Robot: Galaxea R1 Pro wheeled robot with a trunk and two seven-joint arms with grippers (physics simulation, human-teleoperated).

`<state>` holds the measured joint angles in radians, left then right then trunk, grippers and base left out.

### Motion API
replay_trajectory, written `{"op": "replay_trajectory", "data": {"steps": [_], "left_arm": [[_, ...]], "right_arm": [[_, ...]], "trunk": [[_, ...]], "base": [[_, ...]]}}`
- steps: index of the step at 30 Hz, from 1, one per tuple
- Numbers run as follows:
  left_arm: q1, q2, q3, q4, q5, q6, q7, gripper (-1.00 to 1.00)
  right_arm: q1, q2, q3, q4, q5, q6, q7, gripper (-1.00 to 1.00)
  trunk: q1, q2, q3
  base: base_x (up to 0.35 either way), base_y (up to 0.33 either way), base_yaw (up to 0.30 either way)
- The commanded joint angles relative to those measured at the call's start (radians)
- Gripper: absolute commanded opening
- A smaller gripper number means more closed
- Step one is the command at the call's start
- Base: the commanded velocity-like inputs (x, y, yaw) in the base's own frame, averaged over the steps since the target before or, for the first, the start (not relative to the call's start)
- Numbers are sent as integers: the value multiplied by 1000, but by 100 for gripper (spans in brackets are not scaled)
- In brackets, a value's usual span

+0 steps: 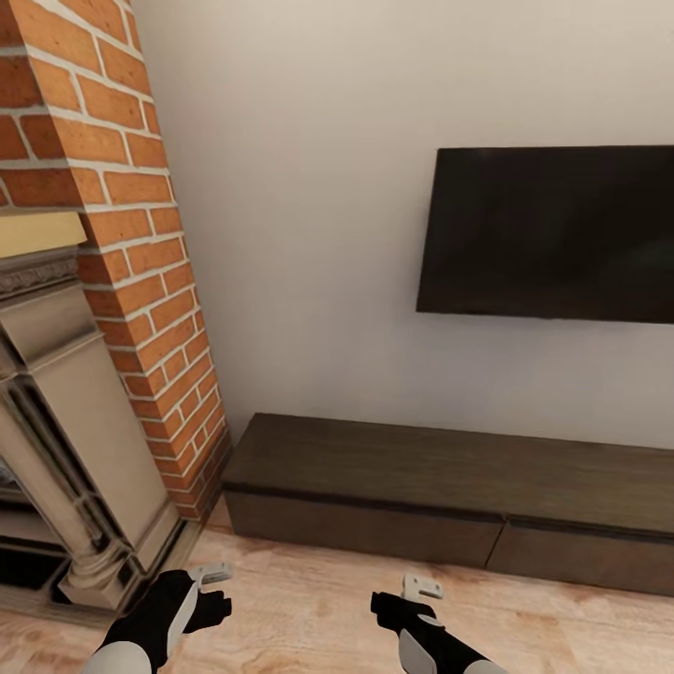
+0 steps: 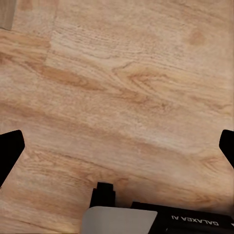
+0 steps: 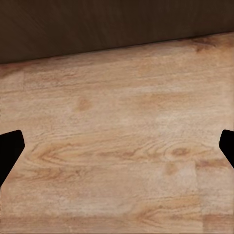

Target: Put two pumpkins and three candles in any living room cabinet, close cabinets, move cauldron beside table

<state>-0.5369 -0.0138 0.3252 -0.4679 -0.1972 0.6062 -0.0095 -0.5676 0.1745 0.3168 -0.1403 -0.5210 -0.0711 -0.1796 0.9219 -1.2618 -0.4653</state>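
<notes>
The dark-brown cabinet (image 1: 449, 468) runs low along the white wall ahead, its flat top bare and its front panels shut. Its dark front also appears in the right wrist view (image 3: 97, 24), just beyond the wooden floor. My left gripper (image 1: 211, 585) hangs open over the floor near the fireplace base, and the left wrist view (image 2: 117, 146) has bare planks between its fingers. My right gripper (image 1: 412, 594) is open too, a short way in front of the cabinet, holding nothing (image 3: 117, 151). The pumpkins, candles, cauldron and table are out of view.
A brick chimney (image 1: 140, 234) with a pale stone fireplace surround (image 1: 65, 440) stands at the left, close to my left arm. A black television (image 1: 552, 234) hangs on the wall above the cabinet. Light wooden floor (image 1: 309, 599) lies between me and the cabinet.
</notes>
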Motion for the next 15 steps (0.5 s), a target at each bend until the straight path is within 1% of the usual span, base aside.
{"op": "replay_trajectory", "data": {"steps": [1, 4, 9, 12, 15], "left_arm": [[0, 0, 0, 0, 0, 0, 0, 100], [0, 0, 0, 0, -1, 0, -1, 100], [0, 0, 0, 0, -1, 0, -1, 100], [0, 0, 0, 0, -1, 0, -1, 100], [0, 0, 0, 0, -1, 0, -1, 100]], "right_arm": [[0, 0, 0, 0, 0, 0, 0, 100], [0, 0, 1, 0, 1, 0, -1, 100], [0, 0, 1, 0, 0, -1, 2, 100], [0, 0, 1, -1, 0, 0, 3, 100], [0, 0, 0, -1, -1, 0, 3, 100]], "trunk": [[0, 0, 0], [0, 0, 0], [0, 0, 0], [0, 0, 0], [0, 0, 0]], "base": [[182, 41, 0], [122, 24, 0], [29, 5, -7], [5, 1, -170], [28, 15, -245]]}}
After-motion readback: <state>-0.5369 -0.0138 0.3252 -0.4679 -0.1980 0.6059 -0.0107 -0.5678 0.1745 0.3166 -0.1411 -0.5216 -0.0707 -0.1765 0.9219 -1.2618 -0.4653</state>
